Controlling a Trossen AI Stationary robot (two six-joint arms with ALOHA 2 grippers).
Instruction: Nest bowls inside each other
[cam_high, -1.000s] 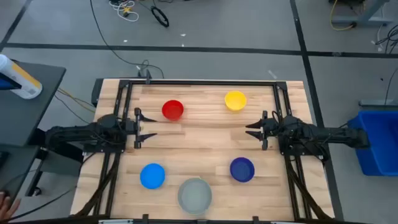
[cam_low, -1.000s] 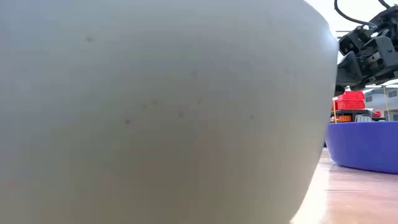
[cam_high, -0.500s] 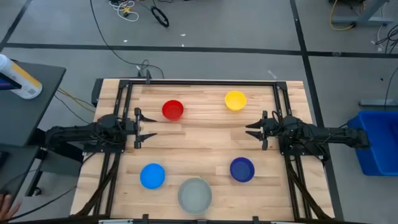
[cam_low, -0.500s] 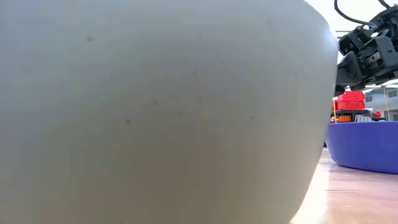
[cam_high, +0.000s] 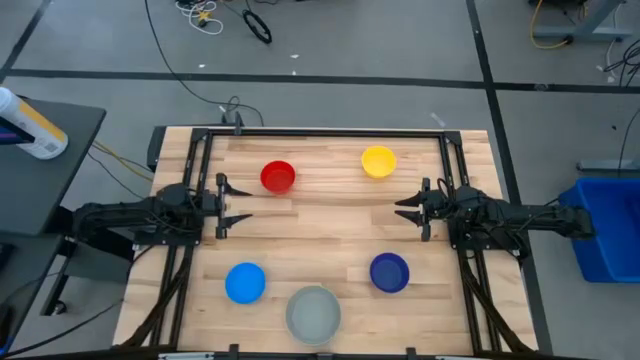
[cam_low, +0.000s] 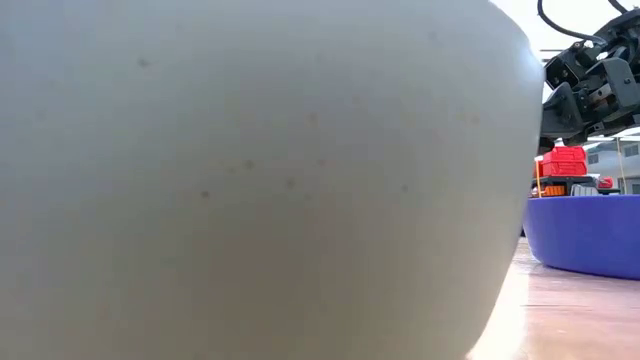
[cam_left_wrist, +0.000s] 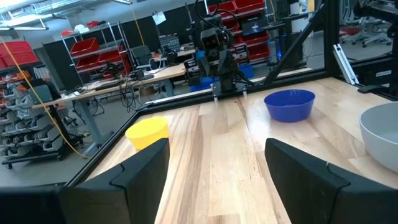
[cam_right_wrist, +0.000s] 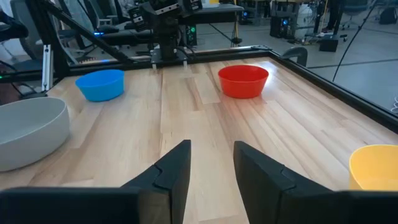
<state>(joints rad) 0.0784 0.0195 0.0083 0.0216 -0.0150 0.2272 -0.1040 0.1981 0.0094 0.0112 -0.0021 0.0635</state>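
left tool (cam_high: 222, 207) wide near red bowl (cam_high: 277, 176); right tool (cam_high: 409, 210) seemingly part-open, below yellow bowl (cam_high: 378, 161).

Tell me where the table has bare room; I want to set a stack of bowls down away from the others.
The widest bare wood is the middle strip between the left gripper and right gripper, below the red bowl and yellow bowl. The near edge is crowded: light blue bowl, grey bowl, dark blue bowl.
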